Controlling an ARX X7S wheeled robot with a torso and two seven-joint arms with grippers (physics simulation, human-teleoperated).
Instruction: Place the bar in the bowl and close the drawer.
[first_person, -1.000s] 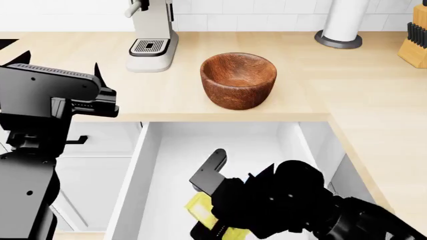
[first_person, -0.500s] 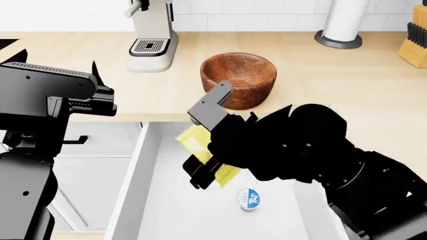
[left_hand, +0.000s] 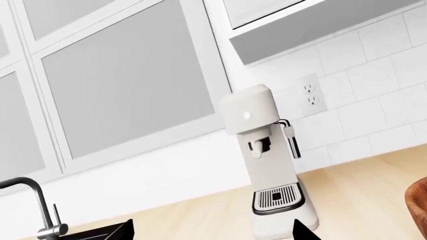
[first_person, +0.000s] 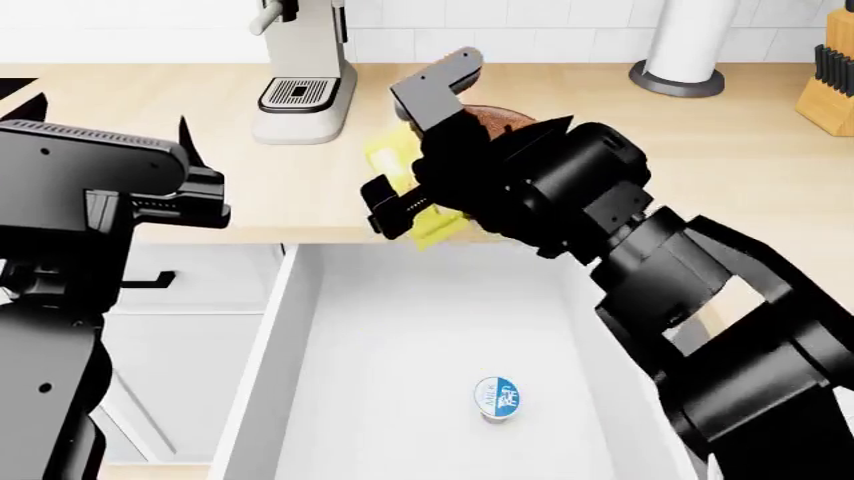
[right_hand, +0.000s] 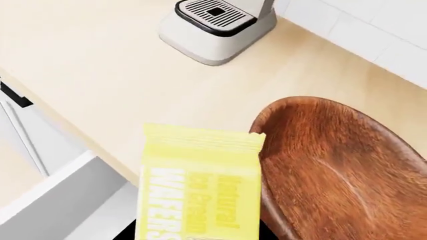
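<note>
My right gripper (first_person: 407, 150) pinches the bar (right_hand: 197, 186) above the counter (first_person: 694, 160), beside the bowl (right_hand: 340, 170).

My right arm reaches across the open drawer (first_person: 400, 330); the crinkly yellow wrapper overlaps the grained wooden rim. My left gripper (first_person: 194, 180) hovers aside, and I cannot tell its jaws' state.

White tiled wall (left_hand: 373, 95), wooden countertop (first_person: 694, 160), large windows (left_hand: 127, 80), outlet (left_hand: 310, 95).

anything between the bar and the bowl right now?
Nothing visible. The bar, held in the right gripper, hangs over the counter edge beside the bowl rim; the bowl's inside looks bare.
</note>
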